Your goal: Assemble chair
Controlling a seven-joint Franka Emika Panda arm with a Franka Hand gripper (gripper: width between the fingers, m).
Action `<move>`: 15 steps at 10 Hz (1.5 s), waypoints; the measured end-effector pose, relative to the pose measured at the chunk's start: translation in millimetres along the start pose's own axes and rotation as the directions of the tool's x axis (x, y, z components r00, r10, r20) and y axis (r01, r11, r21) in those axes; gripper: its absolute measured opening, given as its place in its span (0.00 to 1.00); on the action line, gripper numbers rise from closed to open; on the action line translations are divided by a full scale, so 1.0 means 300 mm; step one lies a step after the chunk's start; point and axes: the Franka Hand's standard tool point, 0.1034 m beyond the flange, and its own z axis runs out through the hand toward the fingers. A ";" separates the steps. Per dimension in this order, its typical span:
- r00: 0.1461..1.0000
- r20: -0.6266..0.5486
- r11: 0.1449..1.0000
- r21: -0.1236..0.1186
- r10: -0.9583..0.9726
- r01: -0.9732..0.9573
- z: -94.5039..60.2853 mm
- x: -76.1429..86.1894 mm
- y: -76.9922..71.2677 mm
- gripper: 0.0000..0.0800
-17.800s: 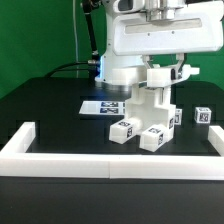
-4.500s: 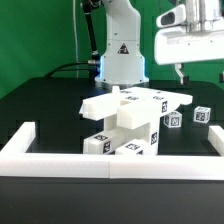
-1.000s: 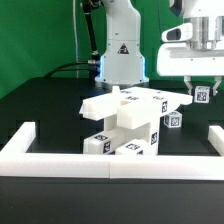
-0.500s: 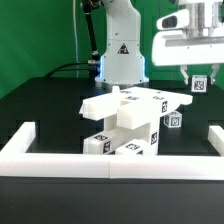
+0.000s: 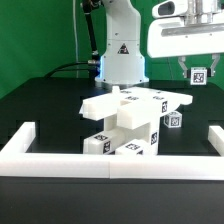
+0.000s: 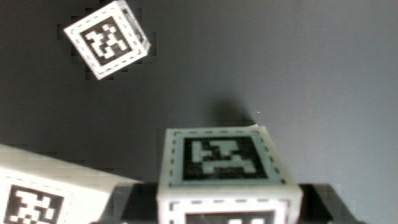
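Observation:
The chair's parts stand piled mid-table: a flat white slab (image 5: pixel 135 103) rests across blocky tagged pieces (image 5: pixel 125 140). My gripper (image 5: pixel 197 72) is high at the exterior view's right, shut on a small white tagged block (image 5: pixel 198 75) held well above the table. In the wrist view that block (image 6: pixel 222 165) fills the space between my dark fingers (image 6: pixel 331 203). Below it on the dark table lie another tagged block (image 6: pixel 107 38) and the edge of a chair piece (image 6: pixel 45 190). A loose tagged block (image 5: pixel 174 120) sits to the pile's right.
A long white rail (image 5: pixel 110 162) borders the front, with short side pieces at the left (image 5: pixel 20 138) and right (image 5: pixel 214 136). The arm's white base (image 5: pixel 120 55) stands behind the pile. A green backdrop is at the rear.
My gripper has risen with the small block over the last second. 4.5 s ago that block lay on the table at the right and my gripper hung above it.

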 end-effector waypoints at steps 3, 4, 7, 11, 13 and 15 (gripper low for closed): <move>0.992 -0.024 0.992 0.013 -0.124 0.124 -0.048 0.099 0.086 0.36; 0.982 -0.038 0.983 0.008 -0.184 0.185 -0.070 0.174 0.119 0.36; 0.973 -0.036 0.974 0.001 -0.227 0.228 -0.078 0.281 0.139 0.36; 0.948 -0.039 0.949 -0.017 -0.316 0.316 -0.070 0.326 0.194 0.36; 0.940 -0.052 0.941 -0.038 -0.338 0.337 -0.074 0.424 0.247 0.36; 0.936 -0.057 0.937 -0.054 -0.347 0.344 -0.065 0.479 0.301 0.36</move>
